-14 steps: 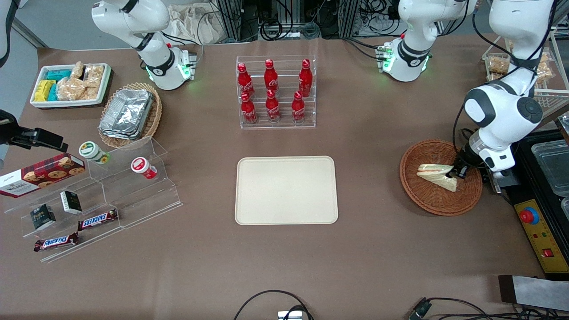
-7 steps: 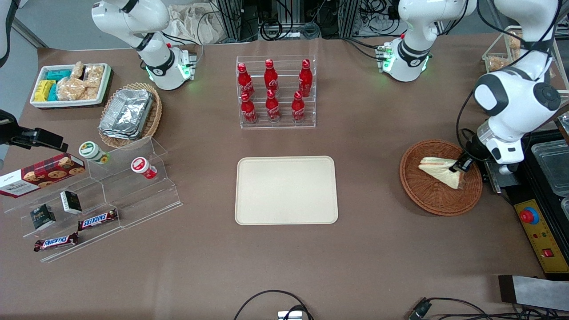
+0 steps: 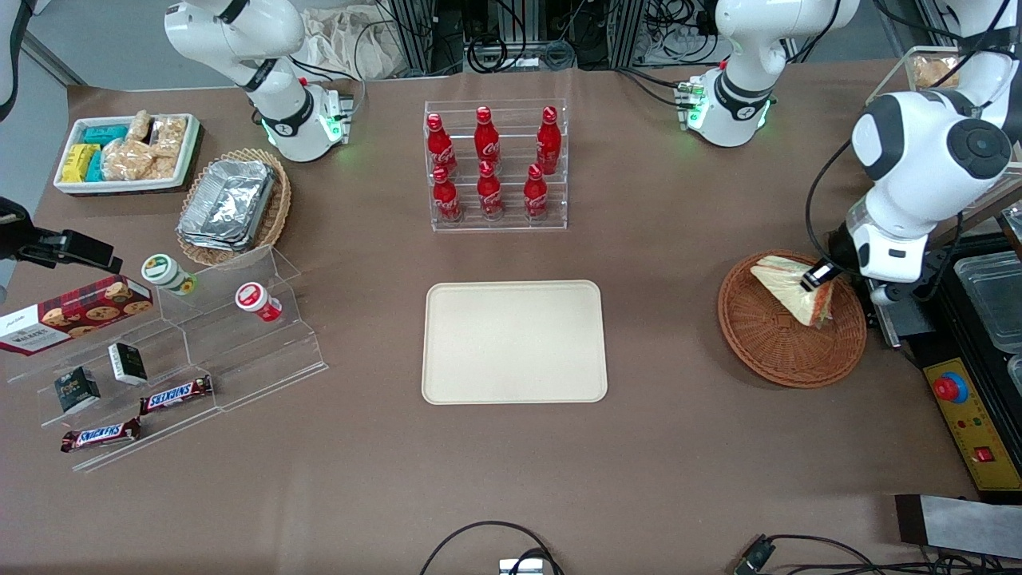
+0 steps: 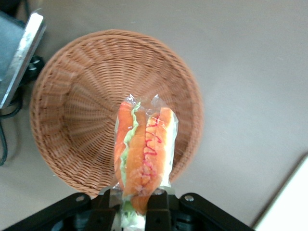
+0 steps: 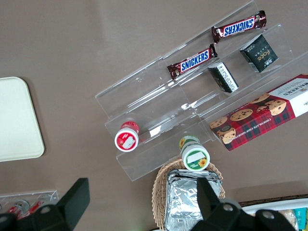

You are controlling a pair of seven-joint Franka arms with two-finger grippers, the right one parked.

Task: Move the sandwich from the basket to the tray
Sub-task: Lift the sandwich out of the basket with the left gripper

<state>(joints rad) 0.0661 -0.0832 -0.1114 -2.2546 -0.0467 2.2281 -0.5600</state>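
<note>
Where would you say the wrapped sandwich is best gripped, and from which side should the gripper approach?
Grip the sandwich across its thickness, on the flat bread faces near one end, coming from above. It is a thin wedge with filling at the edge, so its flat faces suit the pads. The gripper holds it this way now, above the basket.

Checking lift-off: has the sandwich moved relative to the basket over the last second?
Yes. The sandwich, gripped by the left claw, has risen and shifted toward the basket rim farthest from the camera.
</note>
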